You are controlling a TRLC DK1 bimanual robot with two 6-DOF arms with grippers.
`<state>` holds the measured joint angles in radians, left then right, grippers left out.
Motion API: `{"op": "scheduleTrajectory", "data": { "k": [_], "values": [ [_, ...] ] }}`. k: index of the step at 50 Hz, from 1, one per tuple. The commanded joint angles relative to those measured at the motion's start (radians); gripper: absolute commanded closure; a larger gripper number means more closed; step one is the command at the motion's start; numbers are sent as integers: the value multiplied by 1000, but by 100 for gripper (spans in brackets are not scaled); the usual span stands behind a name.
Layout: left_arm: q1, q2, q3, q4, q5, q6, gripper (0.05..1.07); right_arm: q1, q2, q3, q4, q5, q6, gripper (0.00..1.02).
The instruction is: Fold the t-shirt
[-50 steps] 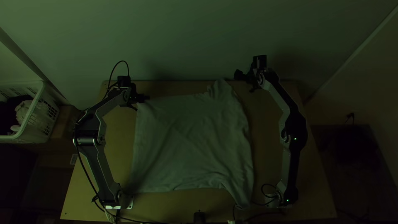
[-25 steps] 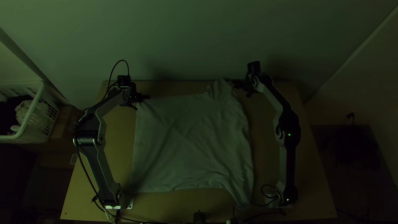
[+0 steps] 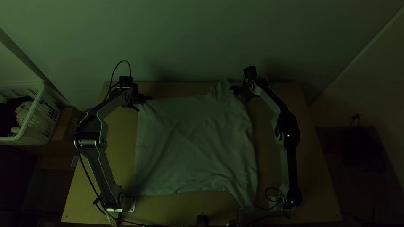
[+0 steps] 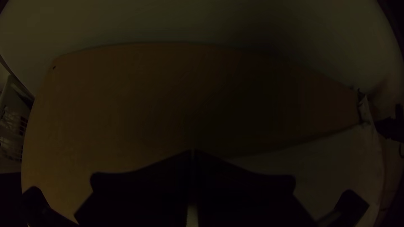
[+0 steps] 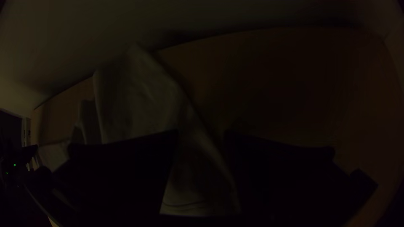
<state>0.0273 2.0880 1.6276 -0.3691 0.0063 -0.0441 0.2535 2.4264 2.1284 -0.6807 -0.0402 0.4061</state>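
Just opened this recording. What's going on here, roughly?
Two robot arms are at a T-shirt spread, a little wrinkled, on a wooden table; no large fold is made. The left gripper is shut at the shirt's far left corner; whether it pinches cloth, I cannot tell. The right gripper is open over the far sleeve, probably about to grasp it.

Left arm (image 3: 99, 164): grey links, paler edges; black joints, cylindrical elbow (image 3: 88, 140). Black cable (image 3: 122, 62) looped at the far end, another (image 3: 86, 173) along the left side. Base plate (image 3: 132, 205) pale, with holes. Left gripper (image 3: 146, 98): black, wide flat fingers (image 4: 139, 191). Right arm (image 3: 289, 168): grey links, bulky black elbow cover (image 3: 290, 126), small green lights (image 3: 288, 135) at elbow and base. Right gripper (image 3: 234, 89): black.
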Motion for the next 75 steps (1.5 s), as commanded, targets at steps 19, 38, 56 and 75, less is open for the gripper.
{"op": "scheduleTrajectory", "data": {
  "k": [19,38,56,75],
  "values": [
    [14,-31,21,-22,-8,-3,105,3,102,114,-138,22,-21,100],
    [11,-59,41,-19,-8,-16,105,-43,37,111,-151,39,-16,100],
    [-12,-25,160,-19,-6,-19,105,-94,0,139,-149,62,-23,100],
    [-23,92,367,-103,-8,-22,105,-134,-15,183,-108,69,-24,100]
  ]
}}
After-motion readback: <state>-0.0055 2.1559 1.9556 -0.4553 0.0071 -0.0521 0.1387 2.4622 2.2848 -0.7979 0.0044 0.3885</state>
